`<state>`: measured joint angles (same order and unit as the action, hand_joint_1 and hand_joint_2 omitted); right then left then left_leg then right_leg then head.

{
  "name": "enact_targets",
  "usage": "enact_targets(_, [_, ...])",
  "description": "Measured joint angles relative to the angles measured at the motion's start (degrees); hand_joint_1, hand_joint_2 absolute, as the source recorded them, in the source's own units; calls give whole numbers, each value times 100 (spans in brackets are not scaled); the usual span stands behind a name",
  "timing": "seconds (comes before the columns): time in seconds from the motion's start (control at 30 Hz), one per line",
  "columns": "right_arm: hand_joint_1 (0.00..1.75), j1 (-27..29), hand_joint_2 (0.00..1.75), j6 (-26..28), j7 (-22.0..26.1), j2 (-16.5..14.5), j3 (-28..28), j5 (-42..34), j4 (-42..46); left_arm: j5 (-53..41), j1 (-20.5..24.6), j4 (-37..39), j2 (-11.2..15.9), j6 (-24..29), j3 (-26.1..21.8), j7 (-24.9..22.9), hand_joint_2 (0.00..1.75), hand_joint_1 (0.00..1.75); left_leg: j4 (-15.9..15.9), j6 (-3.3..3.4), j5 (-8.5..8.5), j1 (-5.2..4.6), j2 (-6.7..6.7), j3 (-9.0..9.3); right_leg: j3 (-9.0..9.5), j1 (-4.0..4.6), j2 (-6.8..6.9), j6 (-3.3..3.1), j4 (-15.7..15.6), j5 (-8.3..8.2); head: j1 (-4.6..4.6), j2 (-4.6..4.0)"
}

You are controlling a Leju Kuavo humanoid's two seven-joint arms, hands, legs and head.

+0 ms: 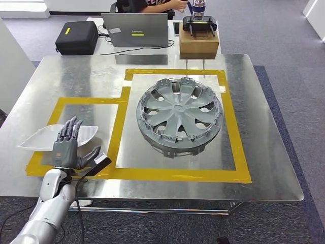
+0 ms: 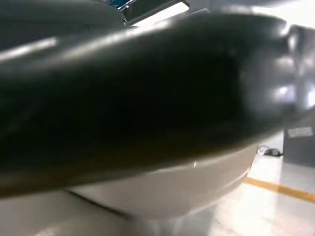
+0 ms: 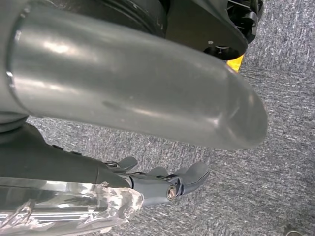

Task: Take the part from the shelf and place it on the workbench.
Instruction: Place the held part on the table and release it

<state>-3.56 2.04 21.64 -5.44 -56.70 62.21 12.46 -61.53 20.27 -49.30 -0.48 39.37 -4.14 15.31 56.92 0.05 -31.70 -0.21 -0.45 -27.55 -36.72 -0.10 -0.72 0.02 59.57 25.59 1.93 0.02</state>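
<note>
From the head view I see the left hand (image 1: 69, 147) raised over the near left corner of the workbench (image 1: 268, 168), palm flat, fingers slightly apart. It holds a white part (image 1: 57, 136) over the workbench, above the smaller rectangle of yellow tape (image 1: 115, 136) near the left edge; hand and part appear in contact, though the overlap makes that hard to judge. A grey wheel cover (image 1: 179, 114) sits in the larger taped square, toward the middle of the workbench. Past the far edge stand a laptop (image 1: 135, 29), a black case (image 1: 76, 37) and a cardboard box (image 1: 199, 41) with a black controller (image 1: 199, 23) on top; a person (image 1: 161, 5) is seated behind them.

In the left wrist view a dark, blurred finger (image 2: 141, 93) of that hand crosses the frame, with the pale curved part (image 2: 167, 189) close beneath it and a strip of yellow tape (image 2: 282, 189) on the workbench beyond.

In the right wrist view the right hand (image 3: 163, 182) hangs over grey carpet (image 3: 260, 187), fingers extended and slightly apart, empty. Its grey thumb runs across above the fingers.
</note>
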Motion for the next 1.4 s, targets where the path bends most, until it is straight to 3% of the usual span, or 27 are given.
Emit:
enact_targets(0.4, [0,63,0,96,-31,-78,-288,-202,0,1118,-1724,-3042,-214,-416,771,498,0,0,5,29,-24,-15,4,-1,5,-18,-2,20,-23,-1,-1,0])
enact_targets(0.57, [0,75,0,132,-26,-124,-429,-252,0,1545,-2334,-3889,-264,-433,885,634,0,0,26,83,-27,-50,5,-4,13,-53,-1,79,-32,-16,-2,0])
enact_targets(0.7, [0,78,0,147,-27,-142,-495,-260,0,1806,-2587,-4252,-285,-434,886,754,0,0,-75,181,90,-15,20,31,17,-47,4,171,-47,2,2,0])
enact_targets(0.77, [0,76,0,153,-27,-142,-516,-260,0,1870,-2652,-4358,-313,-434,886,791,0,0,-155,221,183,32,39,51,-131,-47,13,214,302,273,26,0])
enact_targets(0.83, [0,77,0,155,-24,-142,-538,-260,0,1972,-2740,-4429,-339,-433,882,851,0,0,-158,230,201,38,55,31,-402,-68,23,256,1011,653,42,0])
enact_targets(0.87, [0,82,0,156,-19,-142,-552,-260,0,2039,-2797,-4460,-352,-432,880,891,0,0,-155,226,202,39,63,25,-499,-80,29,276,1291,748,42,0])
enact_targets(0.9, [0,89,0,157,-10,-142,-568,-261,0,2116,-2853,-4494,-365,-431,872,941,0,0,-152,222,202,43,70,23,-511,-91,36,295,1393,738,42,0])
enact_targets(0.93, [0,93,0,158,2,-142,-585,-261,1,2199,-2904,-4528,-382,-430,855,992,0,0,-145,212,198,49,72,24,-413,-103,44,310,1265,621,44,0])
enact_targets(1.0, [0,88,0,161,33,-142,-607,-262,2,2396,-2999,-4604,-428,-429,780,1111,0,0,-115,165,171,66,70,24,24,-125,61,330,543,318,45,0])
enact_targets(1.07, [0,71,0,162,62,-143,-619,-257,2,2599,-3090,-4677,-489,-433,649,1246,0,0,-65,84,138,61,63,1,358,-117,51,283,14,209,46,0])
enact_targets(1.2, [0,61,0,184,86,-144,-644,-203,2,2914,-3253,-4733,-643,-513,276,1551,0,0,15,-37,80,57,55,-43,384,-108,27,106,-91,238,33,0])
enact_targets(1.27, [0,57,0,203,94,-144,-652,-166,2,3030,-3312,-4722,-740,-609,8,1701,0,0,352,-86,-227,69,52,-183,330,-112,36,18,-109,189,12,0])
enact_targets(1.33, [0,54,0,214,119,-144,-658,-143,2,3134,-3336,-4671,-854,-725,-289,1834,0,0,1064,-111,-684,72,51,-471,245,-92,53,-43,-107,135,-6,0])
enact_targets(1.37, [0,54,0,213,135,-143,-661,-138,2,3177,-3339,-4621,-911,-782,-442,1888,0,0,1381,-112,-826,73,51,-591,198,-78,60,-58,-105,104,-6,0])
enact_targets(1.4, [0,55,0,211,149,-143,-663,-133,2,3209,-3340,-4565,-965,-832,-592,1931,0,0,1530,-102,-847,73,51,-628,150,-63,64,-62,-104,69,-7,0])
